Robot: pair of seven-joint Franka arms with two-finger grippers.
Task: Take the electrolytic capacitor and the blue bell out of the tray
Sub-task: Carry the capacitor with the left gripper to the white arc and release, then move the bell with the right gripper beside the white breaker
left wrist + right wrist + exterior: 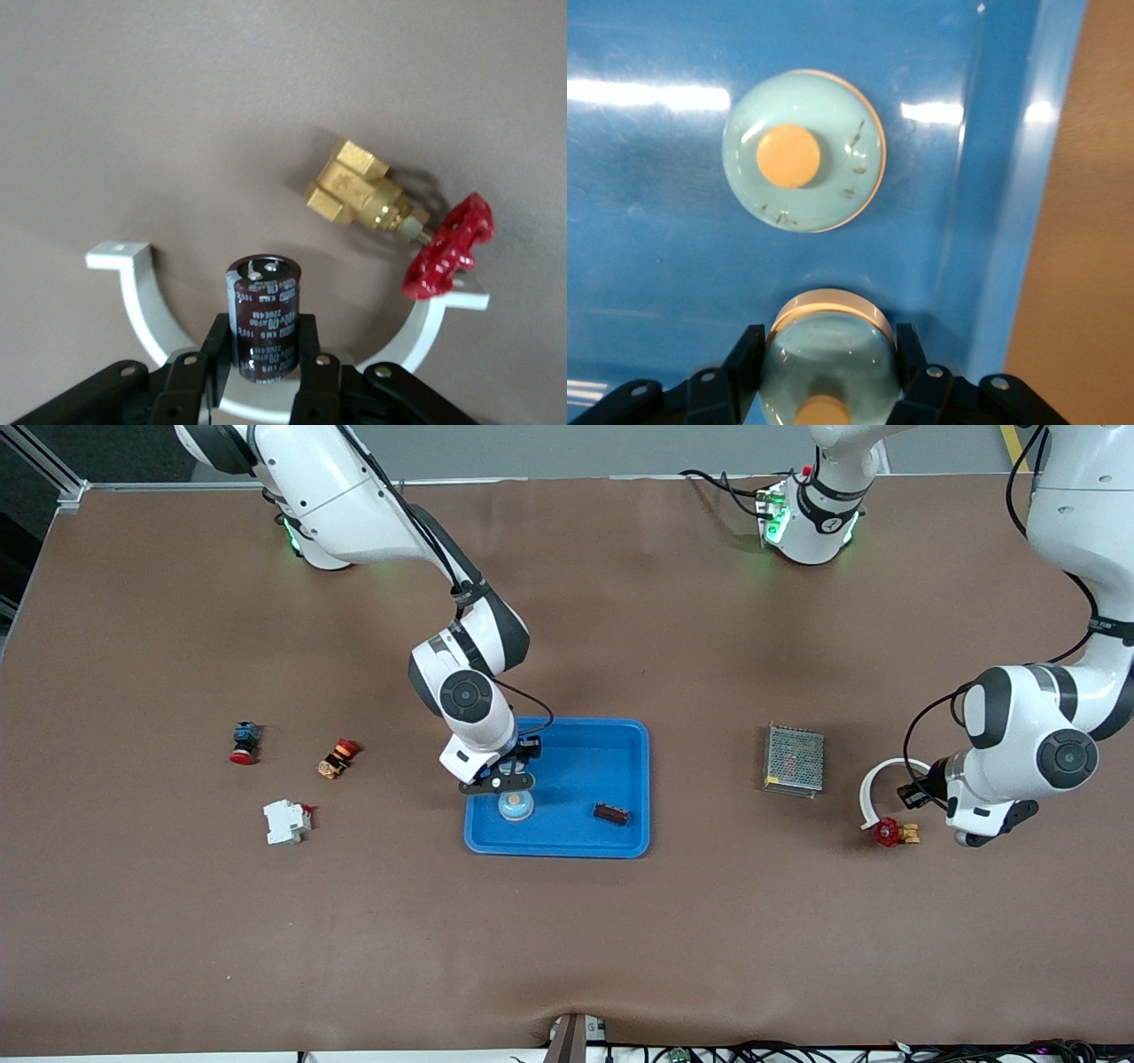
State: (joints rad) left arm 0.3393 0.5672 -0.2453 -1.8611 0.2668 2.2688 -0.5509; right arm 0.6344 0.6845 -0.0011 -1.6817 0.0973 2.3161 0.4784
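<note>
Capacitor (264, 310), a dark brown can with silver print, is clamped upright between the narrowed fingers of the left gripper (264, 347). That gripper is held low over the white curved bracket (146, 305) at the left arm's end of the table, with the arm's wrist folded downward. A brass valve (363, 190) with a red handwheel (450, 246) is seen lying just beside the bracket.

The right arm is bent at the elbow and stretched down into the blue tray (620, 841). The right gripper (828, 350) is closed on the sides of a pale blue bell (824, 372) close to the tray wall. A second, similar bell (804, 150) with an orange button is seen resting on the tray floor, apart from the fingers. A small brown component (611, 813) also lies in the tray.
</note>
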